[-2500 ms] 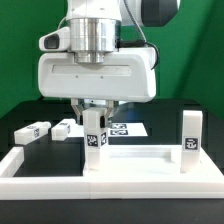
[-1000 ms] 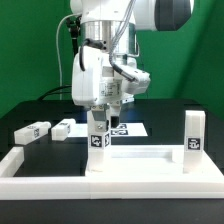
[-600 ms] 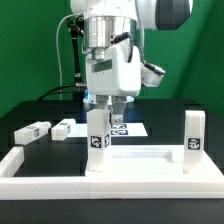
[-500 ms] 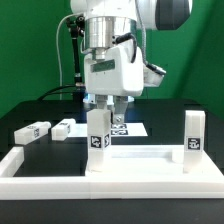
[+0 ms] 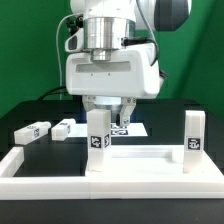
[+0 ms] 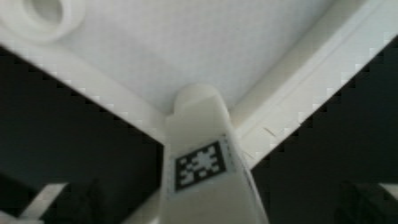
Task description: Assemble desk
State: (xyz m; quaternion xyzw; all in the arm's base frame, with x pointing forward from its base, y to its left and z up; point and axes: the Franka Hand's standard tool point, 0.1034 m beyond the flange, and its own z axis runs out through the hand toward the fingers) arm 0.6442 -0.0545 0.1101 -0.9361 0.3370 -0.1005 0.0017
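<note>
Compared with before, the gripper (image 5: 109,107) is turned square and open over the leg post (image 5: 97,140); if the post sits loose, re-gripping may tilt it.

No legible txt, nos. or brands (just b/w coded tags (image 5: 97,140) on leg posts (image 5: 190,125)).

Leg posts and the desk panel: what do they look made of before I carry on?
Leg posts: white, smooth, matte-looking hard plastic by their crisp square edges, with printed black-and-white tags. Desk panel: same uniform white with a moulded raised rim, likely plastic too; can't rule out painted wood.
</note>
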